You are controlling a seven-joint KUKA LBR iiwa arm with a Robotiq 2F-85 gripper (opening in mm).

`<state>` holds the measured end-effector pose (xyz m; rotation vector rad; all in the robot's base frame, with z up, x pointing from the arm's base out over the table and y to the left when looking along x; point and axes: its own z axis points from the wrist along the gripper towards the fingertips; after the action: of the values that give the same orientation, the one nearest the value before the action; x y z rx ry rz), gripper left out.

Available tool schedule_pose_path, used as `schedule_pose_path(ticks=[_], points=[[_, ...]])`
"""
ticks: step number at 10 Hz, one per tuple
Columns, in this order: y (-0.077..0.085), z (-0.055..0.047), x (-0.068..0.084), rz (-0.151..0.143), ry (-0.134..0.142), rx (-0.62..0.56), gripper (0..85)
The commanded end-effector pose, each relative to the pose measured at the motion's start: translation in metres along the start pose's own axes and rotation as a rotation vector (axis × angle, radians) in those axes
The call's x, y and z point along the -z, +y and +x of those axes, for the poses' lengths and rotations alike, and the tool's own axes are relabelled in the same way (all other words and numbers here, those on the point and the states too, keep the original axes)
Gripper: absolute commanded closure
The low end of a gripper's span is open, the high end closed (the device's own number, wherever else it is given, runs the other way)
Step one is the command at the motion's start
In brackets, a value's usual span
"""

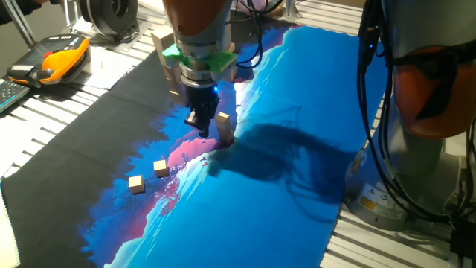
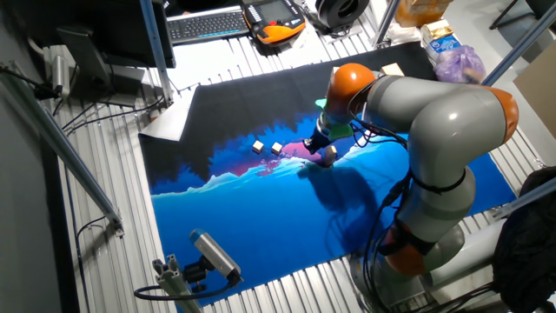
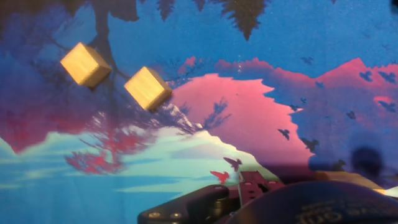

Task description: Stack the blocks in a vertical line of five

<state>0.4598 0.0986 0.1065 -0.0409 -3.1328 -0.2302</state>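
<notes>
Partway there, by the look of it, and not finished.

Starting at the left of one fixed view: 2 small pale tan wooden cubes (image 1: 136, 184) (image 1: 161, 168) lying loose and flat on the blue-and-pink printed landscape mat (image 1: 282, 208) over the tabletop. Well apart from the hand, near each other but not touching. Seen again in the other fixed view (image 2: 258, 147) (image 2: 276, 149). In the hand view, both ahead of the hand and off to one side (image 3: 86, 64) (image 3: 148, 88), each turned at a slight angle.

Next, the black two-finger hand (image 1: 199, 123), hanging low over the mat. Cannot tell whether the fingers are apart or together: too dark and small in both fixed views, and only partly in sight at the bottom of the hand view. No cube visible between them.

Just beside the hand, on its far side from the loose pair: 1 short column of the same cubes (image 1: 223, 128), upright, also visible in the other fixed view (image 2: 330, 155). Tiers hard to separate; probably 2 or 3, certainly short of 5.

Left to do, judged from this: fetch each of the 2 loose cubes and set it on top.

Behind the hand, a few larger pale wooden towers (image 1: 167, 63), no part of the job; number unclear.
</notes>
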Motion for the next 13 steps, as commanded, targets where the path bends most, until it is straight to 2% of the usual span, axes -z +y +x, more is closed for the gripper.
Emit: schedule_pose_path(ticks=[1,4,6,7,9,10,11,12,13], points=[[0.009,-0.004,0.006,-0.001,0.002,-0.015,85.0],[0.048,-0.017,0.024,0.015,-0.001,-0.070,85.0],[0.077,-0.025,0.032,0.083,-0.013,-0.112,85.0],[0.087,-0.030,0.031,0.086,-0.014,-0.128,85.0],[0.090,-0.041,0.020,0.084,-0.019,-0.132,85.0],[0.091,-0.048,0.012,0.079,-0.033,-0.155,85.0],[0.092,-0.052,0.006,0.081,-0.051,-0.178,68.0],[0.094,-0.055,-0.001,0.077,-0.066,-0.204,68.0],[0.096,-0.056,-0.008,0.074,-0.085,-0.231,51.0]])
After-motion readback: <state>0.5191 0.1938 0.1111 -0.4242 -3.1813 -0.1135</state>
